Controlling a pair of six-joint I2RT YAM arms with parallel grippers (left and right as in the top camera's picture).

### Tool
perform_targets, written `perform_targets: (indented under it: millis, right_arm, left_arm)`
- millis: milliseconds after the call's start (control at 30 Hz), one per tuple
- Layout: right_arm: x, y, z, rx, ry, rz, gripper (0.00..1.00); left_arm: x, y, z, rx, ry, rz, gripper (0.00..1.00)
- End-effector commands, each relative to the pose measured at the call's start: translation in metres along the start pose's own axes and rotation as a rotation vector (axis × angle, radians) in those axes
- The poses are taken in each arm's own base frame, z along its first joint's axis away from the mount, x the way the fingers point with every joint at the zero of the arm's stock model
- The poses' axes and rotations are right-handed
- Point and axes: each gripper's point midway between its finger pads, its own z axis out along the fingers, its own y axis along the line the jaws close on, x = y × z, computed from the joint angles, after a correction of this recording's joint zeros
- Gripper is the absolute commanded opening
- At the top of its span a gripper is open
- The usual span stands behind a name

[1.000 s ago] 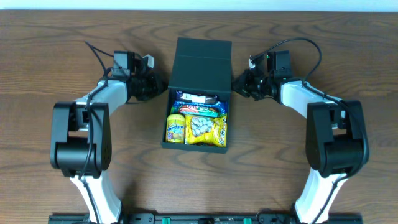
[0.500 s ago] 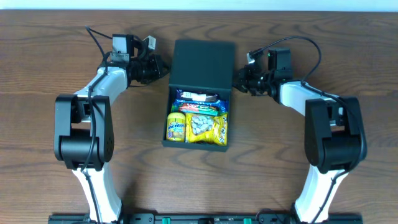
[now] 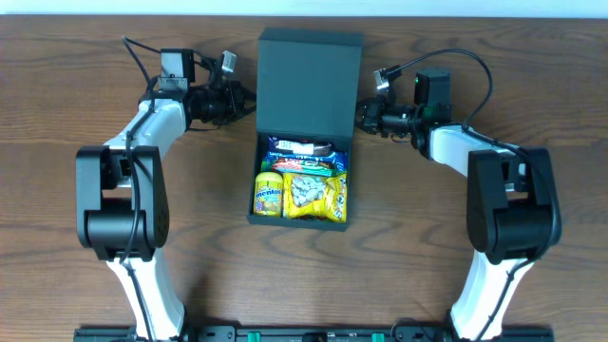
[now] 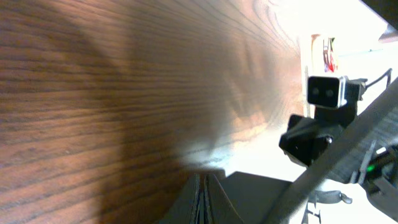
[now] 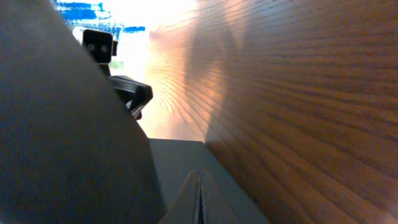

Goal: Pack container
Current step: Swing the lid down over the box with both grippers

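The dark teal container (image 3: 255, 220) sits open at the table's middle, packed with snacks: a yellow Mentos tub (image 3: 269, 193), a yellow packet (image 3: 315, 197) and packets behind them (image 3: 302, 152). Its flap lid (image 3: 309, 81) is raised behind the opening. My left gripper (image 3: 249, 95) is shut, its tips at the lid's left edge. My right gripper (image 3: 361, 116) is shut, its tips at the lid's right edge. In the left wrist view the closed fingers (image 4: 202, 183) point under the lid (image 4: 348, 152). In the right wrist view the closed fingers (image 5: 199, 180) lie beside the lid (image 5: 62, 130).
The wooden table (image 3: 427, 237) runs all round the box. Both arm bases (image 3: 119, 223) (image 3: 508, 223) stand at the front left and front right. Cables loop above each wrist.
Both grippers have moved toward the back of the table along the lid's sides. The lid has swung up and looks larger from above.
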Motion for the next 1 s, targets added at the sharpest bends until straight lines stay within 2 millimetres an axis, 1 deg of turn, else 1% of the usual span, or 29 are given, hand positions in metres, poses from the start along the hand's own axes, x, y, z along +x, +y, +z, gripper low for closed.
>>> perform_targets:
  millis: [0, 133, 233, 333, 400, 500, 567, 633, 700, 733, 767, 800, 900, 967]
  right_arm:
    - [-0.003, 0.033, -0.007, -0.081, 0.023, -0.081, 0.02]
    - [-0.012, 0.047, -0.02, -0.088, -0.009, -0.116, 0.02]
    - [-0.021, 0.068, -0.033, -0.098, -0.041, -0.161, 0.02]
    - [-0.022, 0.091, -0.043, -0.109, -0.057, -0.207, 0.02]
    - [-0.022, 0.107, -0.05, -0.115, -0.064, -0.227, 0.02]
    - [-0.02, 0.12, -0.057, -0.105, -0.074, -0.227, 0.02]
    - [-0.018, 0.126, -0.062, -0.08, -0.085, -0.228, 0.02]
    - [-0.014, 0.122, -0.069, -0.005, -0.105, -0.206, 0.02]
    - [-0.008, 0.106, -0.079, 0.144, -0.132, -0.146, 0.02]
    - [-0.001, 0.095, -0.087, 0.238, -0.139, -0.123, 0.02]
    - [0.004, 0.089, -0.093, 0.297, -0.141, -0.11, 0.02]
    - [0.012, 0.081, -0.103, 0.381, -0.14, -0.093, 0.02]
    - [0.035, 0.068, -0.13, 0.565, -0.13, -0.061, 0.01]
    - [0.048, 0.06, -0.14, 0.632, -0.105, -0.035, 0.02]
  left_arm:
    - [-0.01, -0.047, -0.017, 0.077, -0.022, 0.145, 0.06]
    - [-0.01, -0.072, -0.034, 0.079, -0.039, 0.235, 0.06]
    - [-0.006, -0.087, -0.047, 0.065, -0.045, 0.284, 0.06]
    - [0.004, -0.092, -0.058, 0.009, -0.033, 0.332, 0.06]
    - [0.015, -0.095, -0.067, -0.036, -0.008, 0.365, 0.06]
    - [0.028, -0.103, -0.079, -0.061, 0.017, 0.386, 0.06]
    - [0.034, -0.107, -0.087, -0.097, 0.021, 0.399, 0.06]
    - [0.038, -0.107, -0.098, -0.158, 0.017, 0.403, 0.06]
    - [0.042, -0.106, -0.108, -0.223, 0.011, 0.4, 0.06]
    - [0.045, -0.104, -0.114, -0.266, 0.01, 0.393, 0.06]
    - [0.047, -0.101, -0.118, -0.29, 0.015, 0.385, 0.06]
    - [0.053, -0.096, -0.123, -0.335, 0.029, 0.365, 0.06]
    - [0.073, -0.074, -0.131, -0.409, 0.093, 0.28, 0.06]
    - [0.083, -0.06, -0.13, -0.411, 0.111, 0.236, 0.06]
